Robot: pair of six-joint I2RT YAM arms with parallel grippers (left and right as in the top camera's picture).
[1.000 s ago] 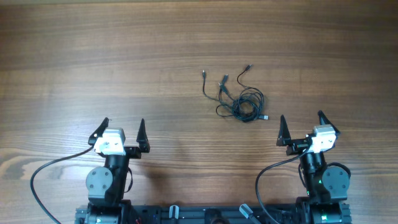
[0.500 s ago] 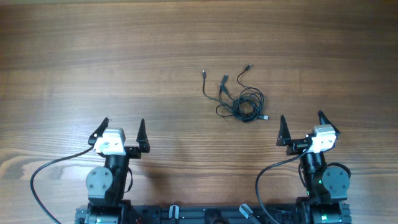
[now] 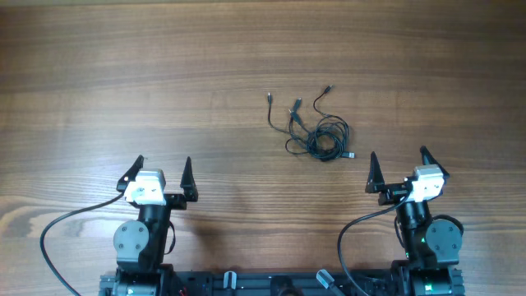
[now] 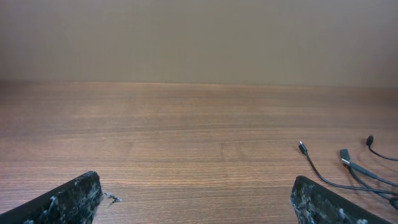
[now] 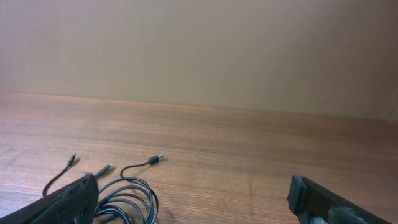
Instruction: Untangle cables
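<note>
Still, nothing has moved: the cables (image 3: 316, 131) lie bunched as before. The left gripper (image 3: 163, 161) and right gripper (image 3: 399, 154) stand spread, empty.

A wood-grain table (image 3: 123, 74) is lit evenly, and a plain beige wall (image 4: 199, 37) is seen across the upper frame.

- My overhead camera looks straight down on the table (image 3: 123, 74) from high up, with my left gripper (image 3: 163, 160) and right gripper (image 3: 398, 153) near the bottom edge.
- My left wrist camera sits low and faces forward toward a plain wall (image 4: 199, 37). The cables (image 4: 354, 175) are at its right edge.
- My right wrist camera faces likewise, with those cables at its lower left.
- All three views share that bundle.
</note>
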